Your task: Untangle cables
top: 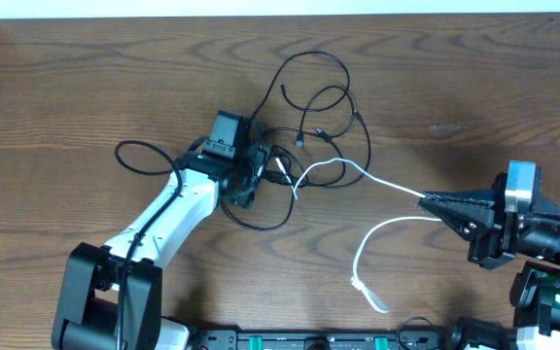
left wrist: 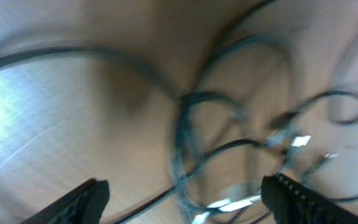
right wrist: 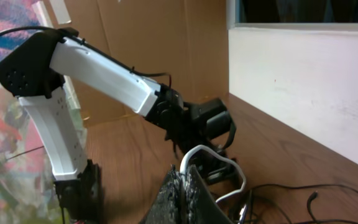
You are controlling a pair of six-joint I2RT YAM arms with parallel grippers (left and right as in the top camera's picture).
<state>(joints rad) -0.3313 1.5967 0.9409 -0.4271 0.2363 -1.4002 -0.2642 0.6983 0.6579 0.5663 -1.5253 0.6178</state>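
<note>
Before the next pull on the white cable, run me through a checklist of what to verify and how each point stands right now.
1. Right gripper shut on the white cable: ok.
2. Left gripper open and gripping nothing: ok, its fingers stand wide apart above the tangle.
3. White cable clear of the black cables: not ok, one stretch runs into the tangle.
4. Black cables held down for the pull: not ok, nothing grips them.
5. White cable's free end loose on the table: ok.
6. Which black strand crosses over the white one: cannot tell, the left wrist view is blurred.
</note>
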